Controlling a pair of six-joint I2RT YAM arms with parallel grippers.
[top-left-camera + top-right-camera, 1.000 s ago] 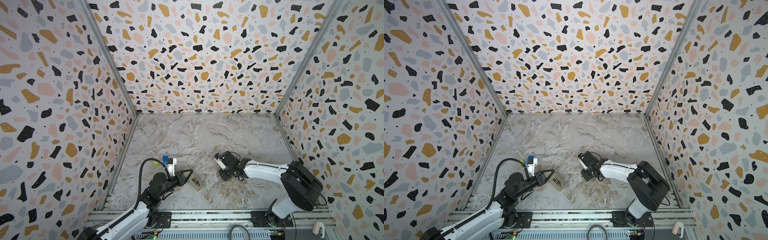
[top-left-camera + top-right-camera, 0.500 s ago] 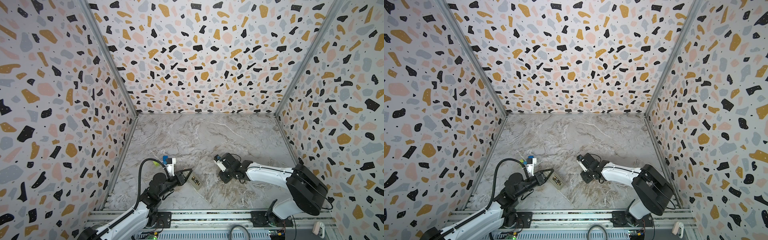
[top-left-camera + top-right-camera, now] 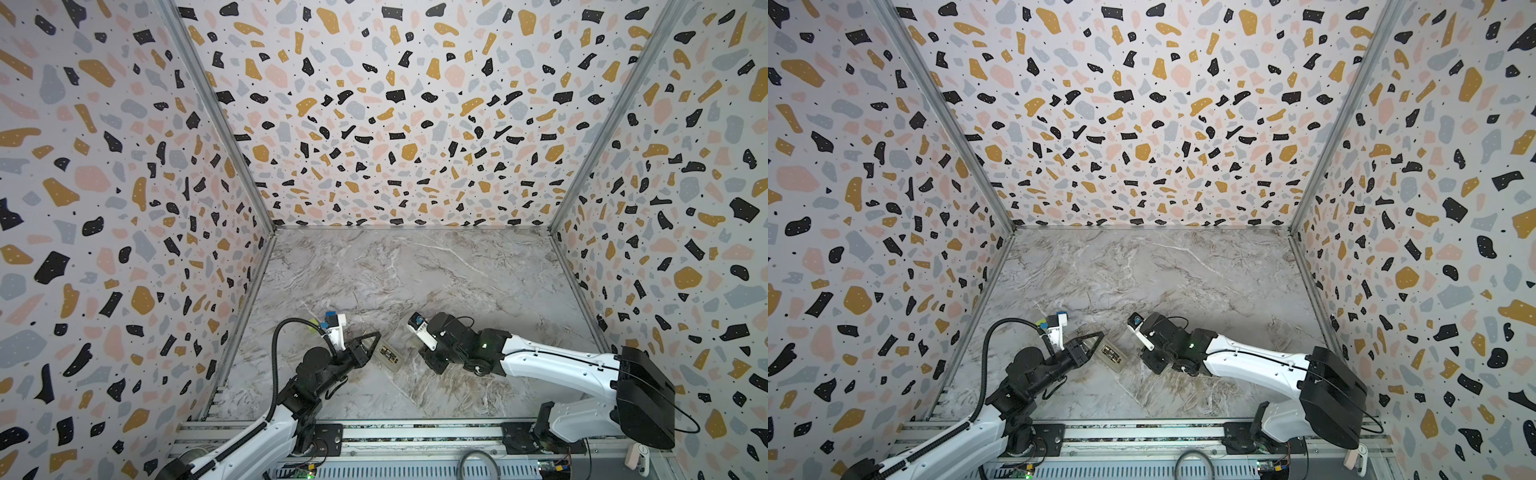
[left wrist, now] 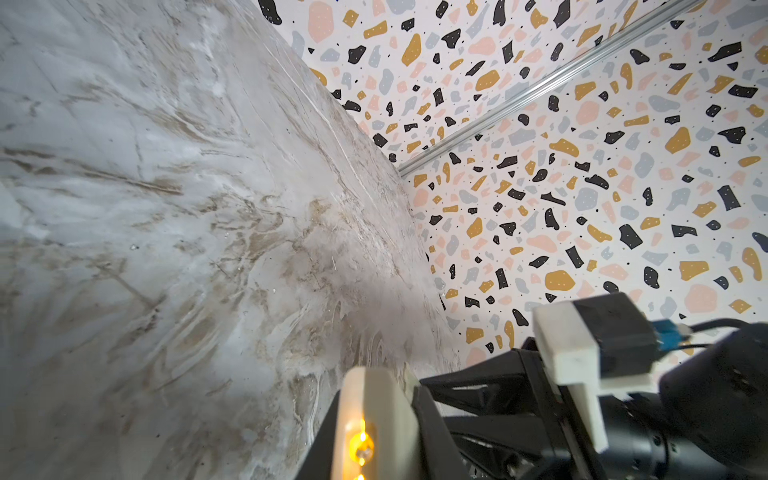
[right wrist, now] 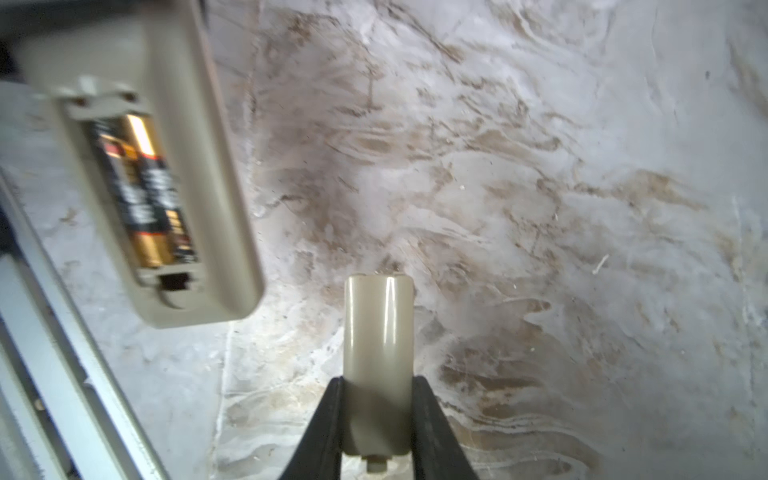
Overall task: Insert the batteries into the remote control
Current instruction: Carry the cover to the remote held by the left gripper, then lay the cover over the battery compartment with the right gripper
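Observation:
The off-white remote control (image 3: 388,355) (image 3: 1113,356) lies back-up at front centre, and my left gripper (image 3: 373,344) is shut on one end of it. In the left wrist view the remote (image 4: 390,399) sits between the two black fingers of that gripper (image 4: 376,432). Two black and copper batteries (image 5: 145,187) lie side by side in the open recess of the remote (image 5: 216,174). My right gripper (image 5: 378,384) is shut on a small off-white battery cover (image 5: 378,332), just right of the remote's free end. In both top views the right gripper (image 3: 424,353) (image 3: 1148,351) hangs low beside the remote.
The marble floor (image 3: 415,282) is ringed by terrazzo-patterned walls (image 3: 395,124) on three sides. A metal rail (image 3: 374,434) with both arm bases runs along the front edge. The right arm (image 3: 552,365) stretches across the front right.
The right gripper has moved left with the cover, closer to the remote's free end. The left arm and the remote have moved slightly toward the back.

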